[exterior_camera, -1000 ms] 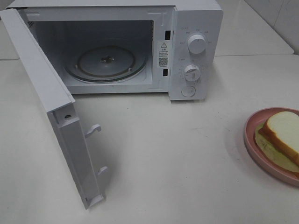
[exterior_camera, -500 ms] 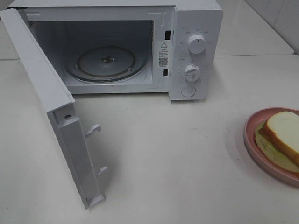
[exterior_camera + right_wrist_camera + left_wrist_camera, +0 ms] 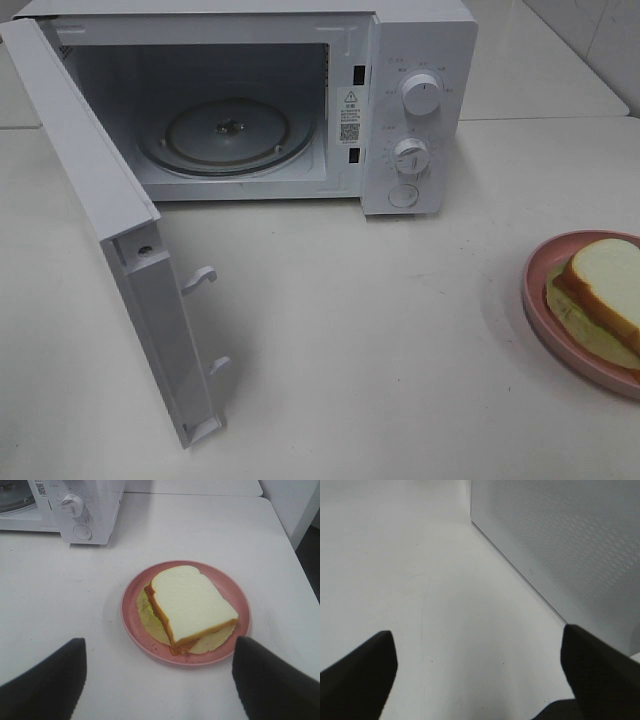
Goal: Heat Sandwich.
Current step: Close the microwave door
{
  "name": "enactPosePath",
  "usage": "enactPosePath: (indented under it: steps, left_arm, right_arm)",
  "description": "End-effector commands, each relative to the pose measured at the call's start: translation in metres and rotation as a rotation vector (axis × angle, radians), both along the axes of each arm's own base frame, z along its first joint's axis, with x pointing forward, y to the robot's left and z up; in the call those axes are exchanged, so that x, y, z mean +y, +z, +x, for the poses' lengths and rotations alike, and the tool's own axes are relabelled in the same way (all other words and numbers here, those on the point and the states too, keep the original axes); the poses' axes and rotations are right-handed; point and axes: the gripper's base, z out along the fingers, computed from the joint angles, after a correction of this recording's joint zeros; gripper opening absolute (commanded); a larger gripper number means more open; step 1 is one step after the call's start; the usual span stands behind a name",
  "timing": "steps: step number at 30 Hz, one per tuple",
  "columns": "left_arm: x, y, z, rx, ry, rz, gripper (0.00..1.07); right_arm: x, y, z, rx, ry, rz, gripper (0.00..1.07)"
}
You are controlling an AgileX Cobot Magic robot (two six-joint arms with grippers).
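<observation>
The sandwich [image 3: 606, 278], white bread over green and red filling, lies on a round pink plate [image 3: 534, 292] at the table's right edge. In the right wrist view the sandwich [image 3: 192, 602] and plate [image 3: 131, 616] sit just beyond my right gripper [image 3: 159, 641], whose dark fingers stand wide apart with nothing between them. The white microwave [image 3: 420, 45] stands at the back with its door [image 3: 110, 215] swung open to the left and its glass turntable [image 3: 228, 135] bare. My left gripper [image 3: 476, 632] is open above the bare table beside the door's outer face [image 3: 570, 545]. Neither gripper shows in the high view.
The microwave's two knobs [image 3: 420, 95] and its round button face the front on its right panel. The open door juts toward the table's front left. White tabletop [image 3: 380, 320] lies between the microwave and the plate. A seam joins a second table behind.
</observation>
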Motion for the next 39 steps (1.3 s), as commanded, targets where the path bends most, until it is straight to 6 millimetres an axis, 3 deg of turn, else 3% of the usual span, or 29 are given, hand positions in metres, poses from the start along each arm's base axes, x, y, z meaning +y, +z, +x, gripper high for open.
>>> enactPosePath:
  steps: [1,3,7,8,9,11,22,39]
  left_arm:
    - [-0.001,0.002,0.014,0.007,0.008,-0.009,0.57]
    - [-0.001,0.001,0.018,0.020,0.009,-0.009,0.53]
    - [-0.002,-0.001,0.041,0.036,0.015,-0.004,0.25]
    - [-0.002,-0.001,0.041,0.036,0.015,-0.004,0.25]
    - [-0.002,-0.003,0.051,0.033,0.018,-0.004,0.08]
    - [-0.002,-0.006,0.061,0.006,0.017,0.001,0.00]
    - [-0.001,-0.053,0.098,-0.228,0.064,-0.027,0.00]
    - [-0.013,-0.080,0.146,-0.479,-0.048,0.016,0.00]
  right_arm:
    - [0.000,0.001,-0.004,-0.044,-0.005,0.000,0.76]
    - [0.000,0.001,-0.004,-0.044,-0.005,-0.001,0.76]
    - [0.000,0.001,-0.004,-0.044,-0.005,0.000,0.76]
    - [0.000,0.001,-0.004,-0.044,-0.005,0.000,0.76]
    - [0.000,0.001,-0.004,-0.044,-0.005,0.000,0.76]
    - [0.000,0.001,-0.004,-0.044,-0.005,0.000,0.76]
    - [0.000,0.001,-0.004,-0.044,-0.005,0.000,0.76]
    - [0.000,0.001,-0.004,-0.044,-0.005,0.000,0.76]
